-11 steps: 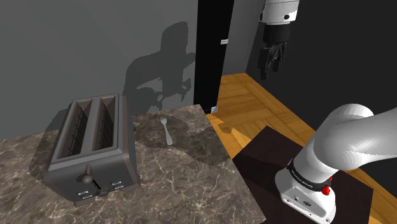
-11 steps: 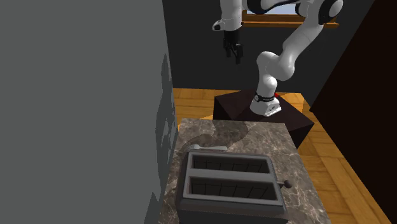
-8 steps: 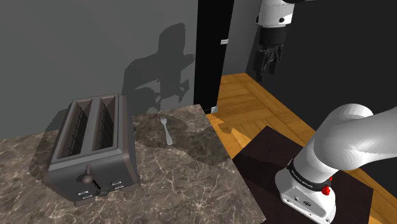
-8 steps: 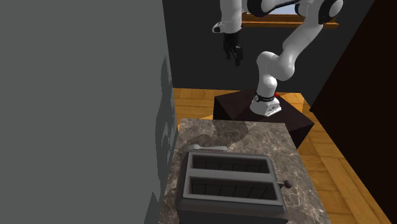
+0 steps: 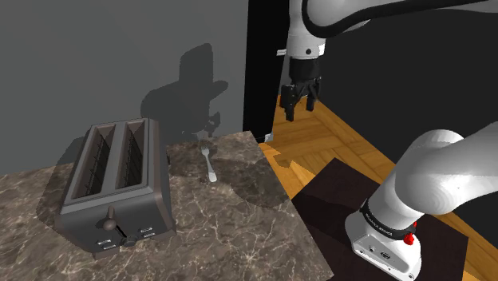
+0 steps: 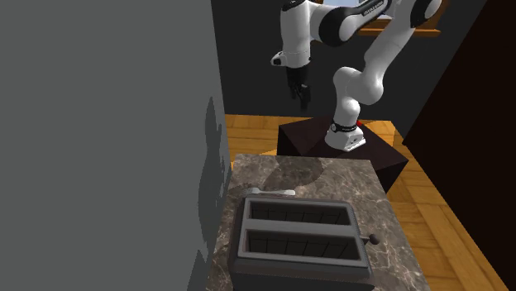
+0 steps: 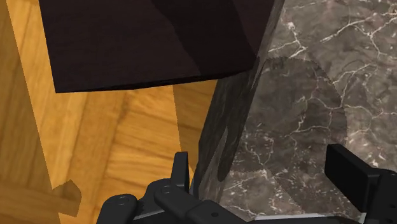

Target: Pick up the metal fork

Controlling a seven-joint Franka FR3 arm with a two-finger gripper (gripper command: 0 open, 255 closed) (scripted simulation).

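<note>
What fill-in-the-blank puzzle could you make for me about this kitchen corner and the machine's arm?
The toaster has ___ slots. The small utensil lying on the counter next to the toaster is a ___. The pincer hangs in the air, ___ and holding nothing. The floor is made of ___.
Missing words: two; fork; open; wood.

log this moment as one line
stage: pre-grasp | tool: open, empty, high over counter edge | fork: flat on counter, near wall, apart from toaster | grasp: not yet
</note>
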